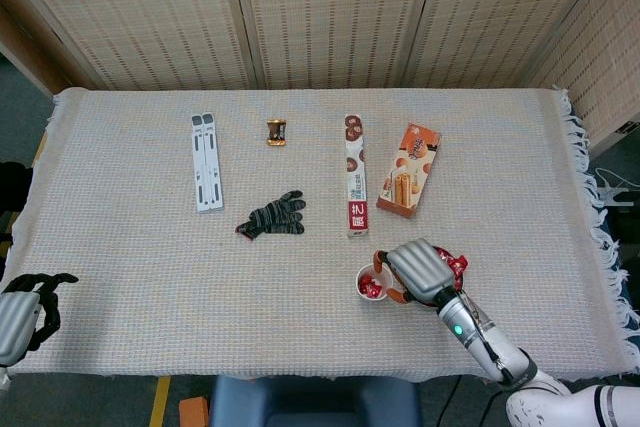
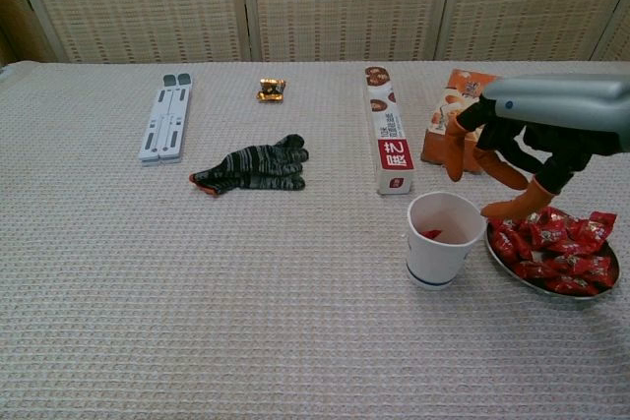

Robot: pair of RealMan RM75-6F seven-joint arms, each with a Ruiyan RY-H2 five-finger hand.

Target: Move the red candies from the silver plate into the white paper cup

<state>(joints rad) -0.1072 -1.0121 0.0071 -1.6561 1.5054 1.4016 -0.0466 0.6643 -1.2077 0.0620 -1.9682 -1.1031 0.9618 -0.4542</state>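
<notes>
The white paper cup (image 2: 439, 240) stands right of centre near the table's front, with a red candy (image 2: 430, 234) lying inside it; in the head view the cup (image 1: 369, 282) also shows red in it. Just right of it the silver plate (image 2: 543, 284) holds several red candies (image 2: 553, 245). My right hand (image 2: 512, 159) hovers above the gap between cup and plate, its orange-tipped fingers (image 2: 455, 151) spread with nothing in them; from the head view that hand (image 1: 418, 269) hides most of the plate. My left hand (image 1: 25, 305) hovers over the table's near left edge, fingers curled, holding nothing.
A long biscuit box (image 2: 387, 131) and an orange snack box (image 2: 454, 110) lie behind the cup. A dark striped glove (image 2: 254, 165) lies mid-table, a white folding stand (image 2: 167, 116) at far left, a small gold-wrapped sweet (image 2: 272, 89) at the back.
</notes>
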